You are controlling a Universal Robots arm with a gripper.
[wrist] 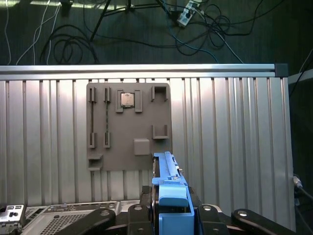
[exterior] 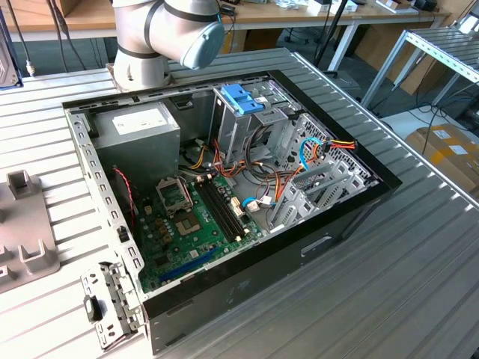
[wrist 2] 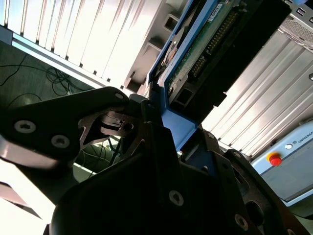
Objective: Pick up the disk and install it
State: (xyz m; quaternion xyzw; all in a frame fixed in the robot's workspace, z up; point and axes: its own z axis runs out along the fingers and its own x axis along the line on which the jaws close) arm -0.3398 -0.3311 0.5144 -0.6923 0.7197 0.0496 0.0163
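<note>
The claw (wrist: pixel 172 215) pinches the disk (wrist: pixel 168 178) by its blue frame, seemingly edge-on; beyond it, a grey fixture plate (wrist: pixel 128 147) lies on the desk (wrist: pixel 230 147).

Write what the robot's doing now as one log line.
gripper: shut on disk | disk: held above ribbed table | computer case: open | install: not done

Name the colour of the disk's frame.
The disk has a bright blue frame, clearest in the first wrist view.
</note>
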